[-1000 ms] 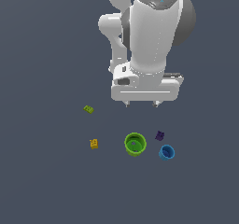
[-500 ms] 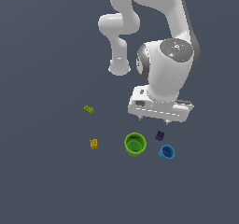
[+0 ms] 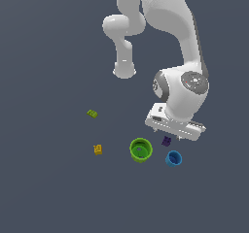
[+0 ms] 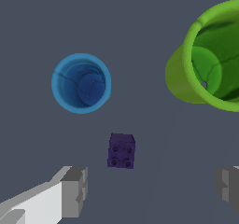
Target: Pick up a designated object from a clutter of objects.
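target: purple block point(image 4: 122, 150), 4 studs on top, lying on the floor between the green cup point(image 4: 211, 56) and the blue cup point(image 4: 81, 83), touching neither. In the exterior view it sits at point(image 3: 166, 141), just under the wrist.
gripper: gripper point(image 4: 151, 192) spread wide, nothing held. I see 1 finger point(image 4: 74, 190) on one side and the other pad at the opposite edge of the wrist view; block lies ahead of the gap, nearer the first finger, not yet between them.
handling: I'd judge it rigid, light, smooth plastic. Could skid or twist if 1 pad touches first.
grasp point: flat side faces, low on the body, below the studs. Block looks slightly rotated to the finger line, so I'd square the wrist first.
clearance: both cups are taller than the block and near. Green cup is the bigger risk for the far finger on descent; blue cup is apart enough.
other clutter: yellow block point(image 3: 97, 149) and olive-green brick point(image 3: 92, 113) well off to the exterior view's left, no conflict.
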Motion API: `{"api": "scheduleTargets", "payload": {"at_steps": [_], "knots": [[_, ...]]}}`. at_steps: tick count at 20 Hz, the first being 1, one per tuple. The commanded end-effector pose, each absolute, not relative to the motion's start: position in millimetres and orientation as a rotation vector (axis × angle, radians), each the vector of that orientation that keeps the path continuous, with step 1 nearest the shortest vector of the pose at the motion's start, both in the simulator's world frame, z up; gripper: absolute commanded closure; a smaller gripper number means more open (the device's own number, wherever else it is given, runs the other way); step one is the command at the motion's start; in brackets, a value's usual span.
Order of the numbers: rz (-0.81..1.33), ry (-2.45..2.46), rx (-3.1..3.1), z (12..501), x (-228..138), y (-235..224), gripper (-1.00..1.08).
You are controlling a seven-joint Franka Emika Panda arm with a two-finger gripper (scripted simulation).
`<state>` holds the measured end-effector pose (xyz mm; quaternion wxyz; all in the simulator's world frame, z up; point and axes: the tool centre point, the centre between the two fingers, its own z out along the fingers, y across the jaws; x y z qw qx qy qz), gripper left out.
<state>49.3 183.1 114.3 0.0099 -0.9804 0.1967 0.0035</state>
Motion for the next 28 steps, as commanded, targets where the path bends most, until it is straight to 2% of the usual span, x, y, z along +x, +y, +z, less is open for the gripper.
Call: {"api": "scheduleTargets", "payload": {"at_steps": [1, 17, 28], "knots": [[0.007, 0.664, -3.057, 100, 48, 191, -0.92], [0.002, 0.747, -3.051, 67, 43, 206, -0.92], [0.0, 0.752, -3.05, 23, 42, 206, -0.92]]}}
